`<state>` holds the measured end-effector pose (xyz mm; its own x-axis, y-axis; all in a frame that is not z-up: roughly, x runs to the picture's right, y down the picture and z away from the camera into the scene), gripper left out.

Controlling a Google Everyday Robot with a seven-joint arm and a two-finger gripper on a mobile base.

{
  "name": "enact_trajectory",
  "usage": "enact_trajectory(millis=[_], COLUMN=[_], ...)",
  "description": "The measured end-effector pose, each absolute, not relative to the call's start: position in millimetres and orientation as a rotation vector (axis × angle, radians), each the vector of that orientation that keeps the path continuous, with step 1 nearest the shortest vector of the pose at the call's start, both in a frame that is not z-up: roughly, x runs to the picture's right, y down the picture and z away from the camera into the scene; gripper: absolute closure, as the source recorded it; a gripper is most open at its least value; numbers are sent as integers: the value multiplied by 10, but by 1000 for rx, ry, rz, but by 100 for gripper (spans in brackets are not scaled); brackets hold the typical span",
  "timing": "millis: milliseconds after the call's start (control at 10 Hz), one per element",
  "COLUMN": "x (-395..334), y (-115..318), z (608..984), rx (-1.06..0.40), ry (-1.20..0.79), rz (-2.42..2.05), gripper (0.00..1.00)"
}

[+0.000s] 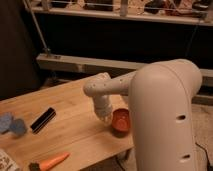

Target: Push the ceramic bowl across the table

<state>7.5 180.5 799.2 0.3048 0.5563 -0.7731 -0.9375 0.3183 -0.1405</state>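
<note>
Underneath, broad pale desk (70,132) of plank-grained wood, flat and smooth enough for sliding. Near its right edge, small round terracotta ceramic bowl (121,121), glossy inside, probably prone to skating or spinning. Just left of its rim, low over the wood, end effector (104,118); open or closed, cannot tell. Best pressed low and centred against the curved wall, slowly, minding the close edge.

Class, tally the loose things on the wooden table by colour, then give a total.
Orange-red: 2 (ceramic bowl, carrot toy)
Black: 1 (bar)
Blue-grey: 2 (small pieces)
Pale: 1 (cropped corner item)
Total: 6
The gripper hangs beside the ceramic bowl.
</note>
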Motion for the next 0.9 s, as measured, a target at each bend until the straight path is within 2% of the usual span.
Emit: enact_trajectory(millis=[600,900], x=[466,897], y=[1797,1631], z=[8066,8022], rx=[-623,-550], ry=[758,824], rz=[1130,1175], gripper=[100,100])
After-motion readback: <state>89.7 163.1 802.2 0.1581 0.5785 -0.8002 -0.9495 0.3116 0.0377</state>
